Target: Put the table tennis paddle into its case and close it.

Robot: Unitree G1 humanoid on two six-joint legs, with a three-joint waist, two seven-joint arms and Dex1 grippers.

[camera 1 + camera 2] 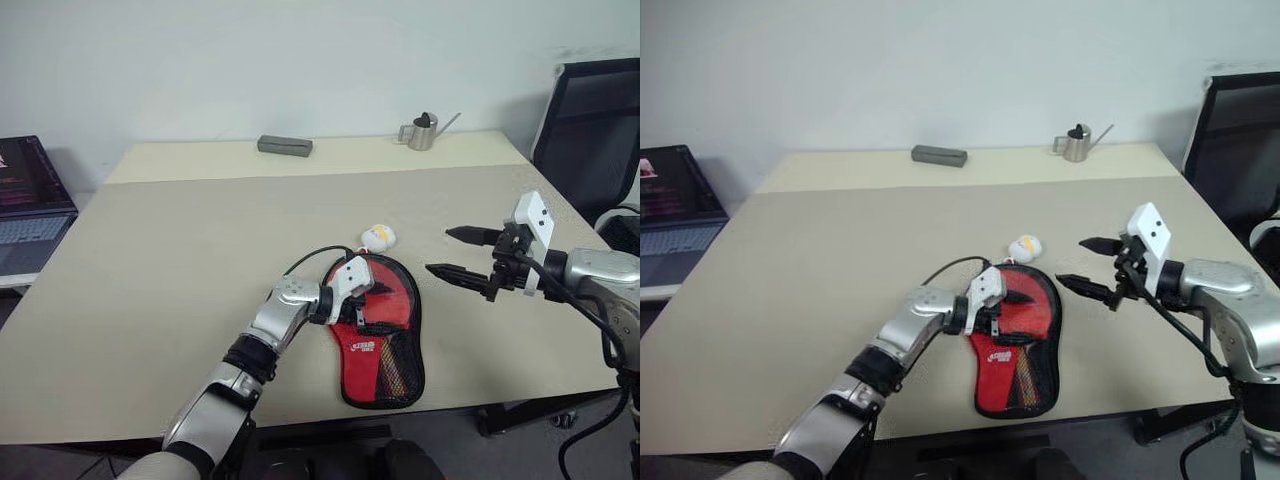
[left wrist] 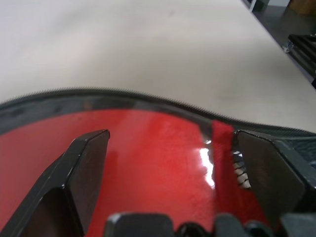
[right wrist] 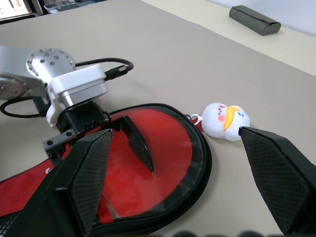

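The table tennis paddle (image 1: 388, 300) is seen lying inside the case (image 1: 385, 385), which rests flat on the table (image 1: 150, 300) close to its near edge, a little right of the middle. The round head of the case points toward the far edge, its narrow handle end toward the near edge. The small white charm (image 1: 378, 236) lies on the table just beyond the round end, joined by a short loop.

The step in hand is judged to be the closing of the case. For this to be done well, the paddle should be kept seated flat beneath the cover, and the case should be pinned by one claw while the zip is drawn by the other. The zip pull cannot be made out, so it should be located first. The white charm should be kept clear of the zip track.

The left gripper (image 1: 366, 300) is held spread directly over the red face of the paddle, low above it; contact cannot be told. The right gripper (image 1: 455, 253) is likewise spread and empty, raised above the table to the right of the case and apart from it, its fingers pointing toward the round end.
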